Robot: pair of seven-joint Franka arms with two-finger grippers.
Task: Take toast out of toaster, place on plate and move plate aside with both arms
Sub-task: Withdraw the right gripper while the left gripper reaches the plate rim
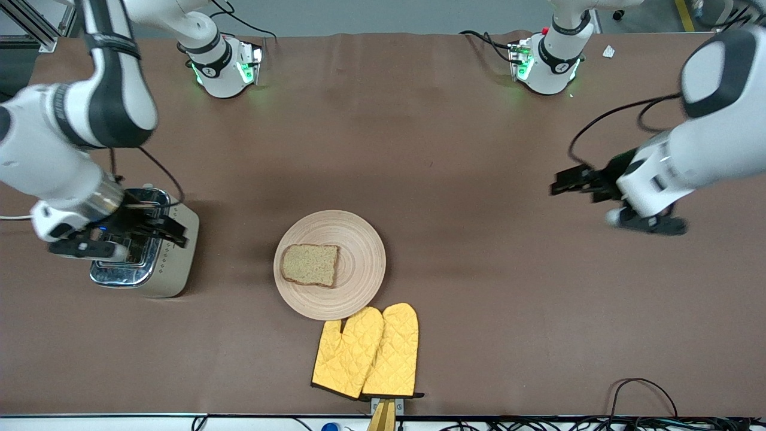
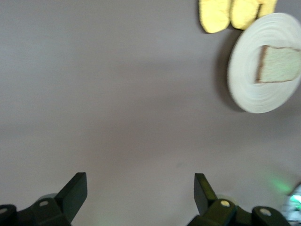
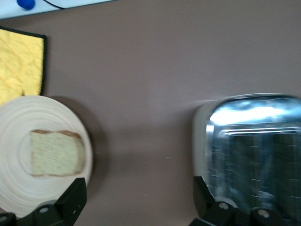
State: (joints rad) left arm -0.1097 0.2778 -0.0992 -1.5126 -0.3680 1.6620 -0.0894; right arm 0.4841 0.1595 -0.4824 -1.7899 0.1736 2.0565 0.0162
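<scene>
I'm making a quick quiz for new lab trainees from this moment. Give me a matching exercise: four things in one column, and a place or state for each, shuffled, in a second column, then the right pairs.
Things
1. toast
2. oven mitts
3. right gripper
4. left gripper

Places or states
A. open, over bare table toward the left arm's end
B. lying flat on the plate
C. over the toaster
D. on the table beside the plate, nearer to the front camera than it

Pairs: 1-B, 2-D, 3-C, 4-A
</scene>
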